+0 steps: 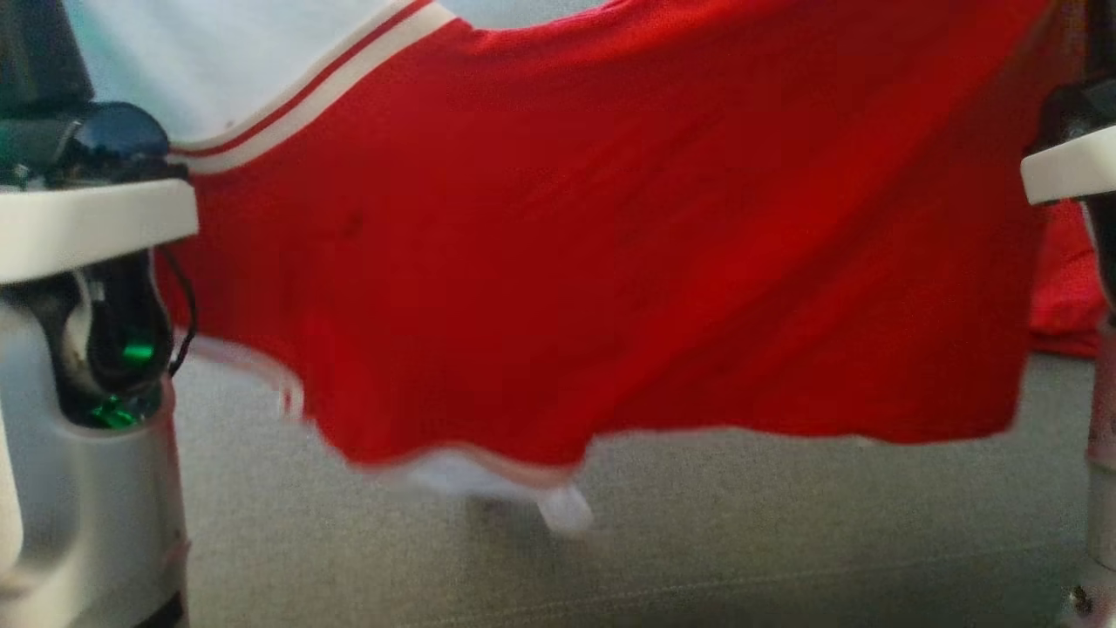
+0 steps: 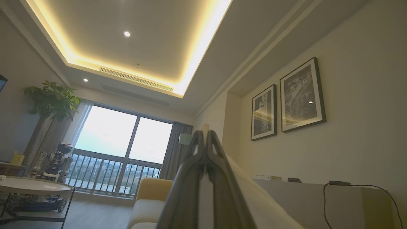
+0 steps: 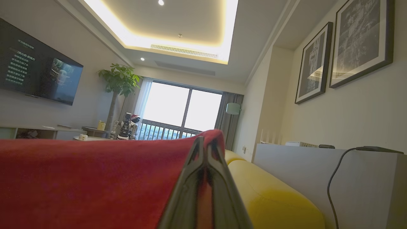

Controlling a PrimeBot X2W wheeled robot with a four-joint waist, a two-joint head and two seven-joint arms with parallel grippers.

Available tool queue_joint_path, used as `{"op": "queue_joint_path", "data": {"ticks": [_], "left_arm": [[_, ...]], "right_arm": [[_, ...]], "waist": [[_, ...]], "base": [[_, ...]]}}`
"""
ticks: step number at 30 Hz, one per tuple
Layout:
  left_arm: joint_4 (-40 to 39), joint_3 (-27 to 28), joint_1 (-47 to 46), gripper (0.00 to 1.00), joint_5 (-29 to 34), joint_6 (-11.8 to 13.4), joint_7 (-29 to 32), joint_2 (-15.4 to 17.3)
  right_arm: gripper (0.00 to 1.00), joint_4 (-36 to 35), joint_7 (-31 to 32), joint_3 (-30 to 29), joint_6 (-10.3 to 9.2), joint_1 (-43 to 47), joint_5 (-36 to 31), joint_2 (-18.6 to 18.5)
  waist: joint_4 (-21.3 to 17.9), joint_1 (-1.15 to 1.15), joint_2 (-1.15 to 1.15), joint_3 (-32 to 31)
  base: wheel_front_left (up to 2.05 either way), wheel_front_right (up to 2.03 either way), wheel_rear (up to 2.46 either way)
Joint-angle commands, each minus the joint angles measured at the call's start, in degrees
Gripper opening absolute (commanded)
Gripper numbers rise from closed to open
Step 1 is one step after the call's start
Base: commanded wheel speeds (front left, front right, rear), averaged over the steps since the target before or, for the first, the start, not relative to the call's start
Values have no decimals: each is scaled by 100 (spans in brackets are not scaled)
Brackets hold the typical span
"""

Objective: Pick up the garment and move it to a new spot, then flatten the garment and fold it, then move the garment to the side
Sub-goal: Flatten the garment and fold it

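Observation:
The garment (image 1: 610, 262) is red with a white panel (image 1: 218, 52) and striped trim. It hangs spread out in the air above a grey fabric surface (image 1: 697, 541), its blurred lower hem dangling. My pale left wrist (image 1: 78, 227) and right wrist (image 1: 1068, 166) flank it. In the left wrist view my left gripper (image 2: 206, 132) is shut on a pale edge of the garment (image 2: 251, 190), a thin strip poking out at the tips. In the right wrist view my right gripper (image 3: 205, 143) is shut on the garment's red cloth (image 3: 95, 178), which stretches away to the left.
A yellow sofa (image 3: 270, 190) runs below the grippers, with a grey ledge (image 3: 318, 165) carrying a cable behind it. A round coffee table (image 2: 31, 187), a toy robot (image 2: 55, 159), a potted plant (image 3: 119, 79) and a wall screen (image 3: 38, 66) stand across the room.

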Motion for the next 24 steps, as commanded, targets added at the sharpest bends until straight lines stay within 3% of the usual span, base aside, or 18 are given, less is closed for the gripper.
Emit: {"op": "queue_joint_path", "data": {"ticks": [1,7,14,18,24], "left_arm": [[-157,234,-359,0,-63,44,91,139],[260,244,-1101,0,-146,68,467,292],[1738,6,-3483,0,14,-163,794,667],[2945,-283,-5067,0,385,-374,498,829],[4456,-417,-7056,0,1029,-52,-854,750]], "right_arm": [[0,-274,112,40,-1,-109,-47,90],[0,-103,779,73,-1,-469,34,291],[0,1074,1008,410,-1,-2599,210,255],[0,2258,496,733,-1,-4184,20,130],[0,3725,-928,252,-1,-6035,-571,177]], "waist": [[-11,1,0,58],[-51,1,0,595],[-55,1,0,2289],[-94,1,0,3100],[41,1,0,3917]], "base": [[0,0,0],[0,0,0],[0,0,0],[0,0,0],[0,0,0]]}}
